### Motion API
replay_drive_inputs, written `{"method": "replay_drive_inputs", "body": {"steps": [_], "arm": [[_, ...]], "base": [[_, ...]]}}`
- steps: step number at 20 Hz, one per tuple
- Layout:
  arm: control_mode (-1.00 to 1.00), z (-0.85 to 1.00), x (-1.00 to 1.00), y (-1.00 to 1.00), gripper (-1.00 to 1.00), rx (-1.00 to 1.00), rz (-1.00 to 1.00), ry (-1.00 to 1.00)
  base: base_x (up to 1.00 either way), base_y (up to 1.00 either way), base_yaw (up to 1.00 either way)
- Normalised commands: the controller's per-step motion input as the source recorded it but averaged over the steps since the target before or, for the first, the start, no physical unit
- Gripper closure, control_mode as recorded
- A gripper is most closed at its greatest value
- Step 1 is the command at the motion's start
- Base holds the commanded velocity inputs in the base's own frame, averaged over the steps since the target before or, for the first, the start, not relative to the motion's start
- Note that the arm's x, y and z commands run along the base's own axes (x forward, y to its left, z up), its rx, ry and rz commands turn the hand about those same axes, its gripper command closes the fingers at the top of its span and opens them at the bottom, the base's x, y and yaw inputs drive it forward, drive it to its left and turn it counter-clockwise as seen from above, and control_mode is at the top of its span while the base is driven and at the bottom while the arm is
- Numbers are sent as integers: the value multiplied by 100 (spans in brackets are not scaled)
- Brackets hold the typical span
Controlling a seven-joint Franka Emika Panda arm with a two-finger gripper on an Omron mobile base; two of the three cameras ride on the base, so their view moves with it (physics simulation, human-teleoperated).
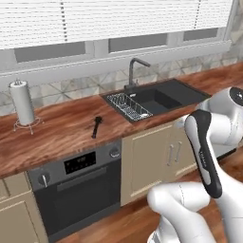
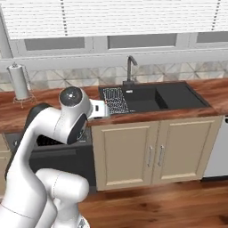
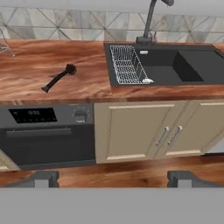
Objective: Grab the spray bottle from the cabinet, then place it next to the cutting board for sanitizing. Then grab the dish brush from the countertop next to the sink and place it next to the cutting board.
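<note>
From the left base view, you see the dish brush lying flat on the countertop at centre-left of the frame, left of the sink and above the oven; a paper towel roll stands at far left.

In the right base view, the arm's white body covers the lower left, and the sink sits at centre with a wire rack in its left basin.

In the hand view, the gripper has its fingers spread wide at the bottom edge, with nothing between them. The brush lies in the upper left, bristle head up-right, handle slanting down-left. You can expect it to be light, stiff and thin, so take the handle near its middle, fingers across it, pressing close to the wood.
</note>
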Motion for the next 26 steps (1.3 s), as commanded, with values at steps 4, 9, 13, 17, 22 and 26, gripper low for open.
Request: {"method": "replay_drive_inputs", "body": {"steps": [4,9,13,17,22,26], "arm": [[100,0,0,0,-100,0,0,0],[100,0,0,0,-100,0,0,0],[100,0,0,0,-100,0,0,0],[100,0,0,0,-100,0,0,0],[100,0,0,0,-100,0,0,0],[100,0,0,0,-100,0,0,0]], "base": [[56,62,31],[64,51,47],[33,-1,40],[62,3,9],[37,27,-3],[35,10,-4]]}}
